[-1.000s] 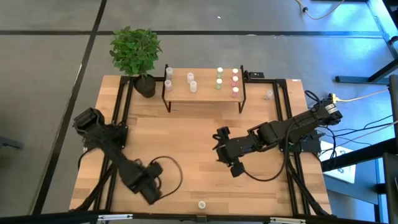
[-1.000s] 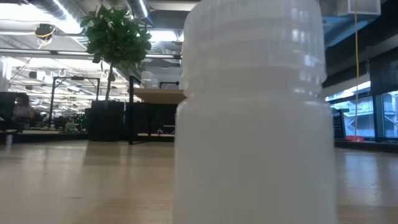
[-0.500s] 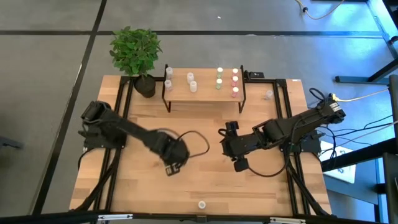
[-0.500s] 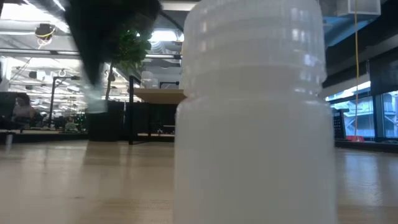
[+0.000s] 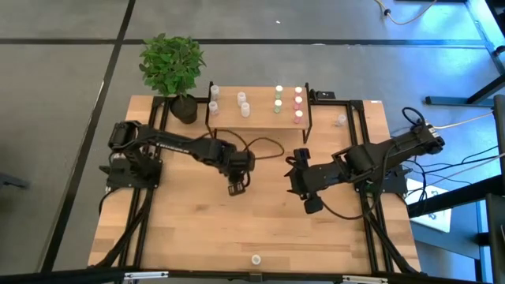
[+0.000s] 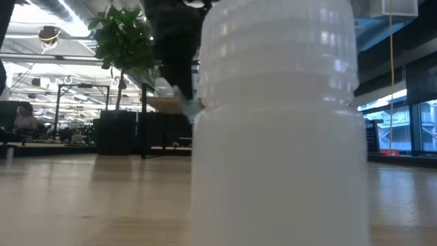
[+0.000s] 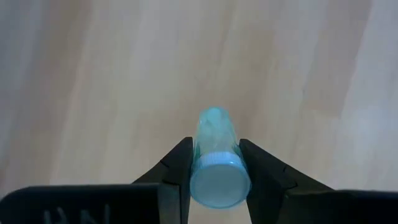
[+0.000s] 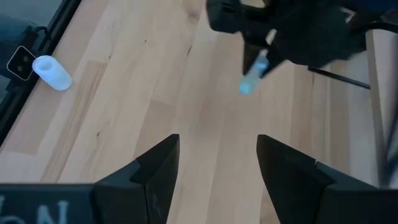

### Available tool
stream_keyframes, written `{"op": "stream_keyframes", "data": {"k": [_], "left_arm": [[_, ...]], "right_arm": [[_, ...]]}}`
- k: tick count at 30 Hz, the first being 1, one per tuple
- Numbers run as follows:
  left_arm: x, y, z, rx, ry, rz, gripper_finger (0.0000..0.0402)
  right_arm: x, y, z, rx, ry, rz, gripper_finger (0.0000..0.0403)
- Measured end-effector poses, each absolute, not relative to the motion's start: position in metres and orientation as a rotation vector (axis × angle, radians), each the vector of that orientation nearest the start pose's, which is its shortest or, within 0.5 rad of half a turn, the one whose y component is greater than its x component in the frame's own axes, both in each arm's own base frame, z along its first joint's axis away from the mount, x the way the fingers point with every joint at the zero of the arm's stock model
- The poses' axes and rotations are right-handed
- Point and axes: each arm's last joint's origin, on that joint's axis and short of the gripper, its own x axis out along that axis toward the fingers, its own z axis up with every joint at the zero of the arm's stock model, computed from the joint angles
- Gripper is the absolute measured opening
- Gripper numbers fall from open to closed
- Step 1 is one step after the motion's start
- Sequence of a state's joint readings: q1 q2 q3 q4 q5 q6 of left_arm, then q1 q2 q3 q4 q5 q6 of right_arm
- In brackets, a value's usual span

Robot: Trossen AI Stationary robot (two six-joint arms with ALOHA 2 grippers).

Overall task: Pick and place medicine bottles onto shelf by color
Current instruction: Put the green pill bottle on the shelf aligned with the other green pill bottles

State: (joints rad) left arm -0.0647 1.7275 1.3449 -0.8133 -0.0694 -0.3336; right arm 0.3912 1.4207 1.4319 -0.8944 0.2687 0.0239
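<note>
The shelf (image 5: 260, 118) stands at the table's far edge and bears several small bottles in rows, with white caps, some on green or pink bodies. My left gripper (image 5: 235, 188) hovers over the middle of the table, in front of the shelf, shut on a small pale bottle (image 7: 215, 152). The same bottle (image 8: 254, 74) shows in the right wrist view, sticking out slanted below the left gripper. To its right, above the table, my right gripper (image 5: 306, 196) is open (image 8: 217, 162) with nothing between its fingers. My left gripper pinches the bottle's round sides (image 7: 198, 149) between its two fingers (image 7: 177, 163), close to the bottle's end nearer the wrist. The fingers come steeply from above and lie along the bottle. The bottle is lifted clear of the table, its free end (image 8: 245, 87) pointing down.
A potted plant (image 5: 172, 67) stands at the far left corner. One bottle (image 5: 256, 259) stands at the near edge and fills the low view (image 6: 280, 137). Another (image 5: 341, 120) lies at the far right (image 8: 53, 71). Black rails (image 5: 367, 158) run along both sides.
My left gripper has swung from the table's near left to the middle, toward the shelf, rolling its wrist and carrying the bottle clear of the table. My right gripper has drawn back a little toward the table's right edge, still open.
</note>
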Motion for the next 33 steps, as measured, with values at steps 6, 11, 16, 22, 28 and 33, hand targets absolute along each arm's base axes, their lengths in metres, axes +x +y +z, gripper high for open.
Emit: {"op": "stream_keyframes", "data": {"k": [6, 11, 16, 22, 28, 33], "left_arm": [[0.356, -0.006, 0.243, -0.151, 1.068, 0.163, 0.0096], [0.363, -0.004, 0.23, -0.132, 1.091, 0.153, 0.0096], [0.372, -0.01, 0.201, -0.142, 1.185, 0.101, 0.0096], [0.37, -0.009, 0.195, -0.145, 1.234, 0.107, 0.0096], [0.368, -0.01, 0.195, -0.15, 1.259, 0.116, 0.0096], [0.367, -0.009, 0.194, -0.154, 1.266, 0.121, 0.0096]], "right_arm": [[0.26, 0.099, 0.36, -0.257, 0.821, 0.104, 0.0217], [0.254, 0.097, 0.366, -0.225, 0.8, 0.094, 0.0217], [0.254, 0.097, 0.366, -0.227, 0.799, 0.095, 0.0217], [0.255, 0.096, 0.366, -0.227, 0.799, 0.094, 0.0217], [0.255, 0.096, 0.366, -0.227, 0.798, 0.094, 0.0217], [0.255, 0.096, 0.366, -0.221, 0.797, 0.092, 0.0217]]}}
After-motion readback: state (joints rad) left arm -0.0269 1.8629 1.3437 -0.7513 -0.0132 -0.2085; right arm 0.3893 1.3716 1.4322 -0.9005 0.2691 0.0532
